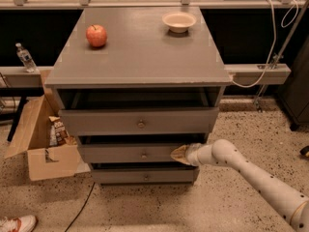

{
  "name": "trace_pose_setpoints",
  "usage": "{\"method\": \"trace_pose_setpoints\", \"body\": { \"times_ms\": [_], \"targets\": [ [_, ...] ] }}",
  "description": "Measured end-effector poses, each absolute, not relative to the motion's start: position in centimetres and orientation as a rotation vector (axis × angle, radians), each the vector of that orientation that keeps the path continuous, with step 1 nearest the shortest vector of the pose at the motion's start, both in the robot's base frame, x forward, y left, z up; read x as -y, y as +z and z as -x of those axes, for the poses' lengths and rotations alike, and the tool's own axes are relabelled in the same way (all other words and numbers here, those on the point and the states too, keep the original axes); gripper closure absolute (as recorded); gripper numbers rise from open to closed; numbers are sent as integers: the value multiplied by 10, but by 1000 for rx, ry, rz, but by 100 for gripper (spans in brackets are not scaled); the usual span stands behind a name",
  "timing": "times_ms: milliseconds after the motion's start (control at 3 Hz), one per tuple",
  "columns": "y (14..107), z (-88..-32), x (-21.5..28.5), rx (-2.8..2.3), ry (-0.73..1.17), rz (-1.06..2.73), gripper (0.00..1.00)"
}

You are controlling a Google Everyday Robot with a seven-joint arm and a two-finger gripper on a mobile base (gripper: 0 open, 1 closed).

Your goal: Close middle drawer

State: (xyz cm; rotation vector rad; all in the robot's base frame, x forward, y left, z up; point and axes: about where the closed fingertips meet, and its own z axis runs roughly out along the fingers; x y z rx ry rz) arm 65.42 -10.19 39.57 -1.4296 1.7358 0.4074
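The middle drawer (125,154) is a shallow grey drawer with a small brass knob (144,155), set between a taller top drawer (120,121) and the lowest drawer (125,176). It stands slightly out from the cabinet, with a dark gap above it. My gripper (179,154) is at the end of the white arm (251,175) reaching in from the lower right. Its tan tip rests against the right part of the middle drawer's front panel, right of the knob.
The grey cabinet top (140,52) holds a red apple (96,35) and a small white bowl (179,21). The top drawer is pulled out. An open cardboard box (41,139) stands at the cabinet's left. A water bottle (24,57) stands on a ledge at far left.
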Motion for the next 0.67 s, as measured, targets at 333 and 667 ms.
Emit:
{"method": "trace_pose_setpoints", "body": {
  "times_ms": [333,667],
  "targets": [
    [403,-618,118,-1717,455,1457,100],
    [407,-576,143,-1725,508,1478,100]
  ]
}}
